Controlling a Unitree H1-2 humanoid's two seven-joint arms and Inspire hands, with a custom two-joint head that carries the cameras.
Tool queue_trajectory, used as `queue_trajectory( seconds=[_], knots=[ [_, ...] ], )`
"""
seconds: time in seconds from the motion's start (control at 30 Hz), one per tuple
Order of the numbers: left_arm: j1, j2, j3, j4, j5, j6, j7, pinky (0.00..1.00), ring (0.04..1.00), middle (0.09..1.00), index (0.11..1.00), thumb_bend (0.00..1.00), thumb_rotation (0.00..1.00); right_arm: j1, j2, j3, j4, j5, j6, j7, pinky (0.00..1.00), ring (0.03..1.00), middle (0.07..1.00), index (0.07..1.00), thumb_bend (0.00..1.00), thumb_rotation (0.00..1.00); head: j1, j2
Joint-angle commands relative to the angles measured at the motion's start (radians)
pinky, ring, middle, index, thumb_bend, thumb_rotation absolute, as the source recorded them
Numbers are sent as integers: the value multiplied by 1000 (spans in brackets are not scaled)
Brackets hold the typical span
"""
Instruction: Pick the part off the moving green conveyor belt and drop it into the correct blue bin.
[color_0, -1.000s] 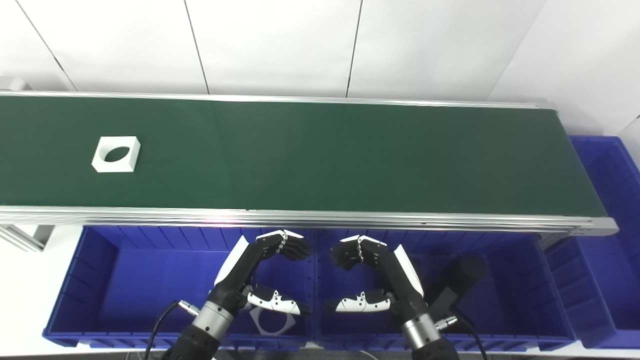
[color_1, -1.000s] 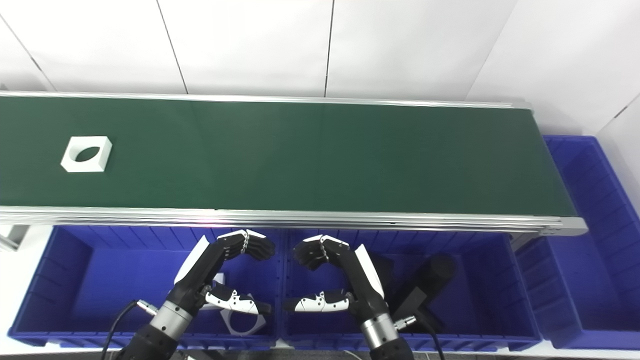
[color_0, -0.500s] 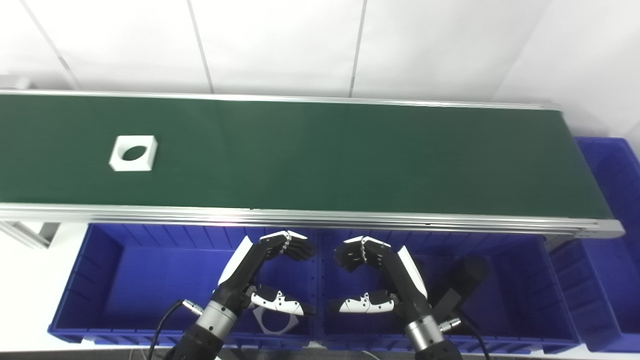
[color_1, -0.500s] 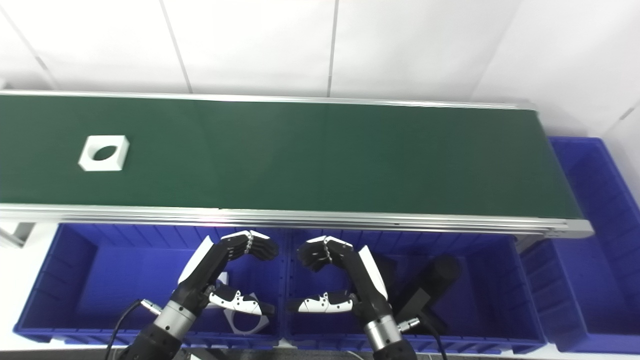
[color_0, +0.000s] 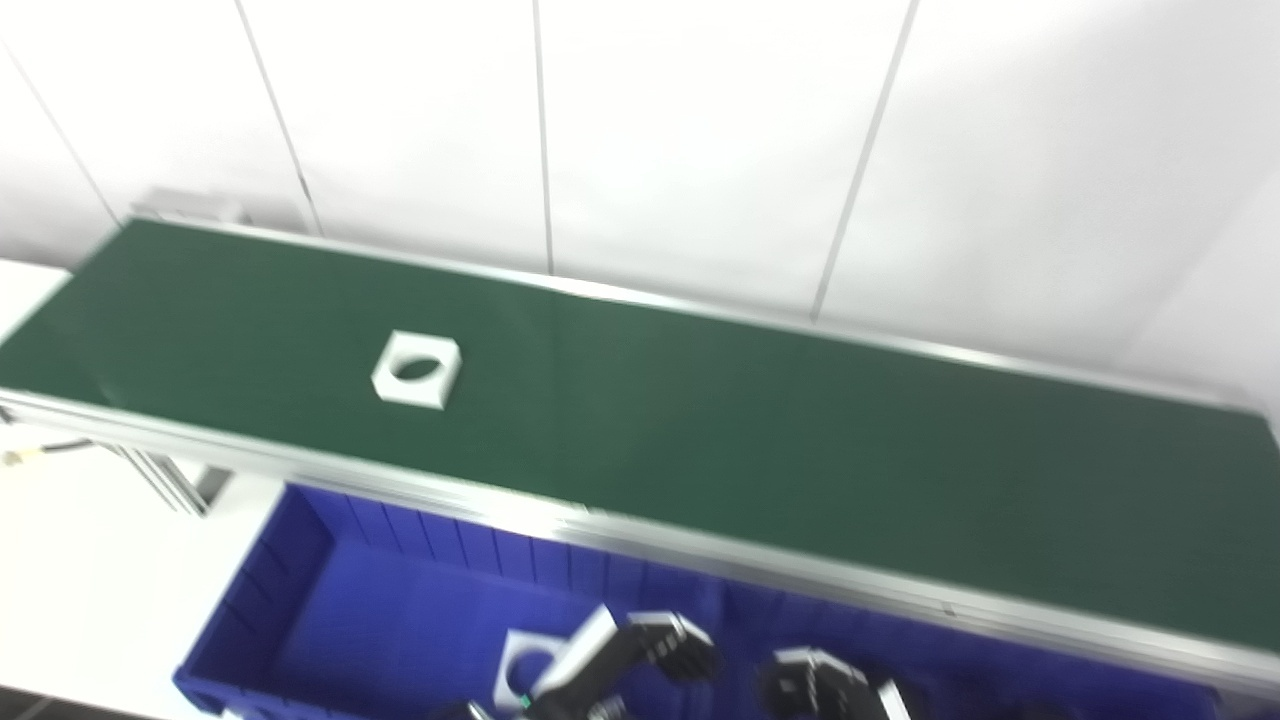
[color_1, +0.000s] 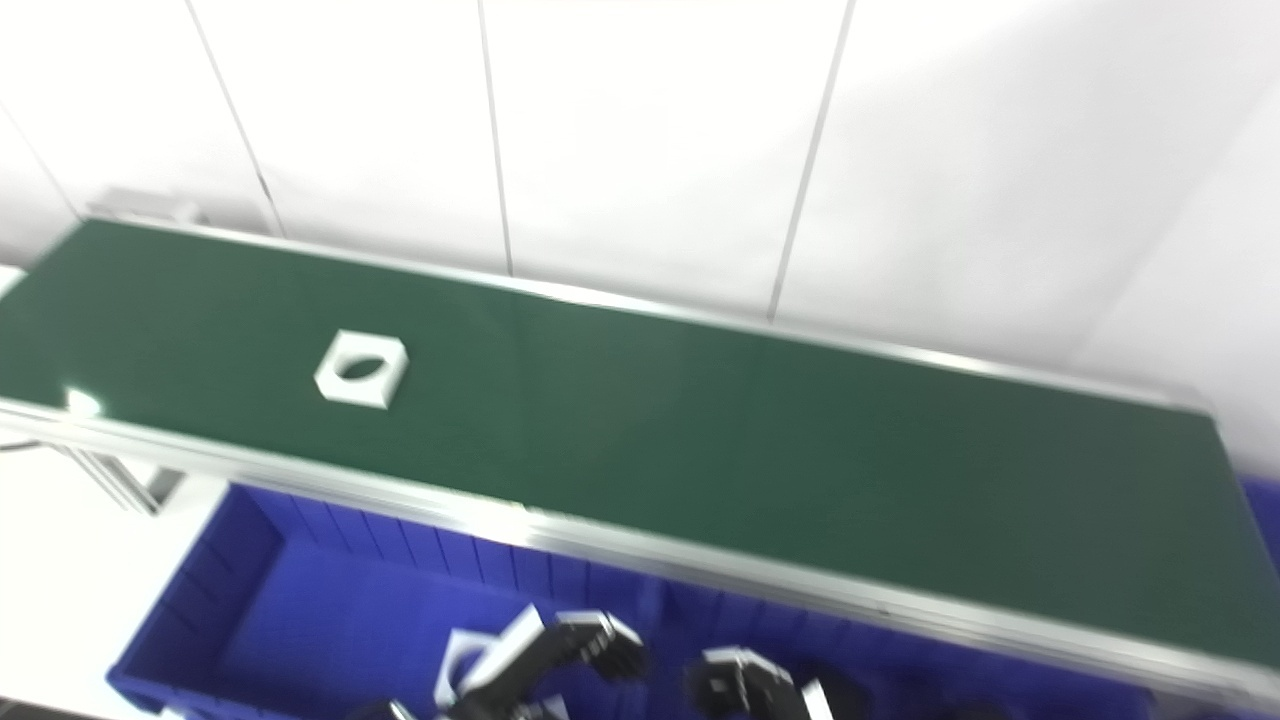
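Observation:
A white square part with a round hole (color_0: 417, 369) lies flat on the green conveyor belt (color_0: 760, 450), left of the middle; it also shows in the right eye view (color_1: 361, 368). My left hand (color_0: 640, 652) and right hand (color_0: 815, 686) sit low at the picture's bottom edge, over the blue bins in front of the belt, far from the part. Both show curled fingers with nothing in them; the thumbs and arms are cut off. The picture is blurred.
The left blue bin (color_0: 300, 560) holds a white part with a hole (color_0: 515, 672) beside my left hand. Another blue bin (color_0: 1000, 672) lies under the belt's near rail to the right. A white wall stands behind the belt.
The camera has swung up and to the left, so the whole picture has shifted and the hands sit at the bottom edge. The white part has travelled right along the belt.

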Motion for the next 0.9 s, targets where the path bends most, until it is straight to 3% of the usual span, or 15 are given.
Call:
queue_trajectory(
  seconds=[0.0, 0.67, 0.87],
  knots=[
    [-31, 6, -19, 8, -8, -33, 45, 579, 613, 612, 609, 984, 110, -19, -4, 7, -5, 19, -52, -16, 503, 558, 591, 565, 848, 30, 13, -7],
    [-60, 29, -92, 19, -55, -33, 106, 570, 592, 600, 609, 1000, 103, -40, -24, 38, 23, 30, -52, -53, 472, 542, 576, 551, 871, 35, 57, -14],
    [-36, 57, -93, -164, -30, -33, 121, 557, 594, 605, 607, 1000, 122, -56, -25, 43, 43, 36, -52, -52, 474, 539, 574, 548, 867, 45, 78, -20]
  ],
)
